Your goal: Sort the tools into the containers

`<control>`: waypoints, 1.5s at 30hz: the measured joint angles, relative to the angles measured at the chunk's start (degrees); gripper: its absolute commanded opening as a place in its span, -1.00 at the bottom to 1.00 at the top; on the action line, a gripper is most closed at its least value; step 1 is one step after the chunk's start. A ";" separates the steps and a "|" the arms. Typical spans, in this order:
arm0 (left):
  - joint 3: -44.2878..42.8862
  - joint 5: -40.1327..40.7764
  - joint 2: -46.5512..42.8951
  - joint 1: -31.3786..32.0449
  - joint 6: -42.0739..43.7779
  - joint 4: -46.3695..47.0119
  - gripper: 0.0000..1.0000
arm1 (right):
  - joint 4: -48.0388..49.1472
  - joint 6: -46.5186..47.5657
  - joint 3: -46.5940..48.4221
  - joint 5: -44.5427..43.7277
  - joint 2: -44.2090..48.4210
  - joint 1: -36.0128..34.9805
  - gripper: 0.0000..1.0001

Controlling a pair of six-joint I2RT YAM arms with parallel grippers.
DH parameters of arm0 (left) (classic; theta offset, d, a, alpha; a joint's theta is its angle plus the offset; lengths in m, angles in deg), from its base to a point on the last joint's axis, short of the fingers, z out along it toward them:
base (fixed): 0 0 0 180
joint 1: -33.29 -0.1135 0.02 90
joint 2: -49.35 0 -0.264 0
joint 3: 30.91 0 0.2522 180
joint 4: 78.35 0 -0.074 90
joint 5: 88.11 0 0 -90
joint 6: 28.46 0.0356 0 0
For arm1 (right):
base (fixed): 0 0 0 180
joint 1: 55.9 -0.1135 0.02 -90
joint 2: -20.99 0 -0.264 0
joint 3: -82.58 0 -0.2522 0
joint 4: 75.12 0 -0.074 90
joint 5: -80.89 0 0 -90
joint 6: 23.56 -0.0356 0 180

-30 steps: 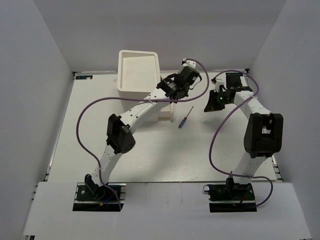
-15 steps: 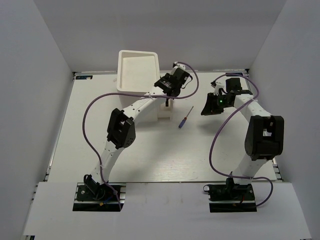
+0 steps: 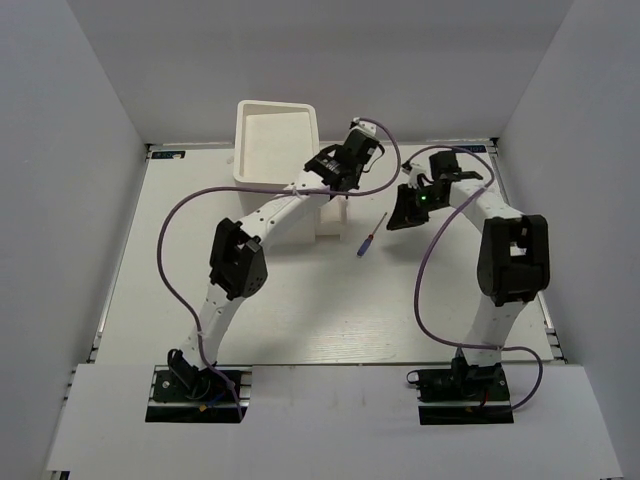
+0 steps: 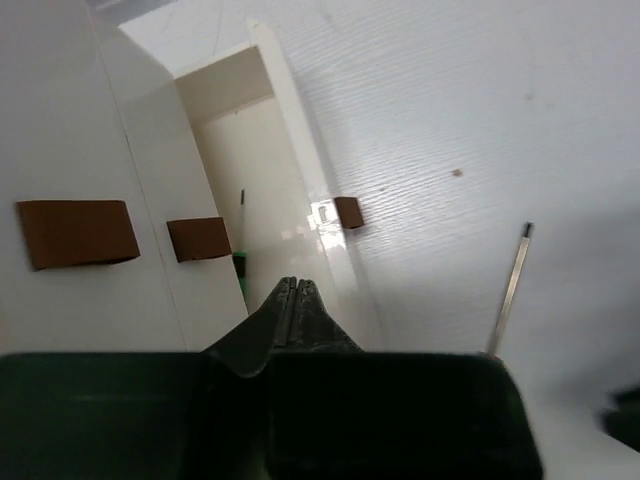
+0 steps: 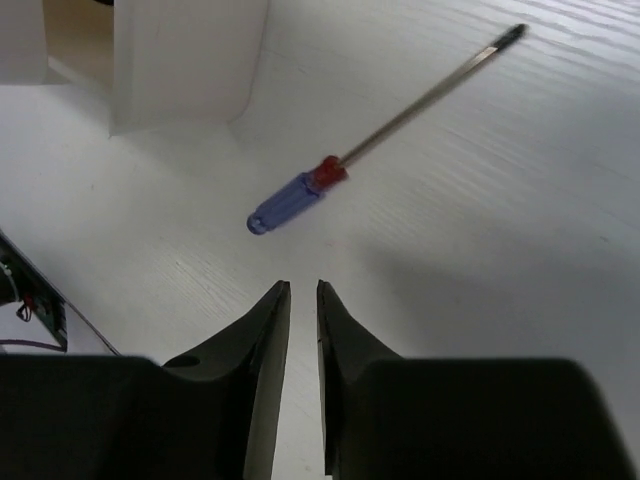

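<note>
One tool, the blue-and-red screwdriver, lies on the counter beside the cabinet, so we judge sorting nearly finished; left pincer together and empty, right pincer slightly apart near its handle.

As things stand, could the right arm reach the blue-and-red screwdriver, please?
Probably yes: the screwdriver lies flat on the table just ahead of the right hand, with nothing between them.
</note>
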 measured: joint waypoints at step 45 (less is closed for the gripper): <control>84.74 3.89 -83.08 -4.55 -42.58 -11.17 0.45 | 8.31 -9.84 14.64 -15.13 -7.45 -11.30 -1.00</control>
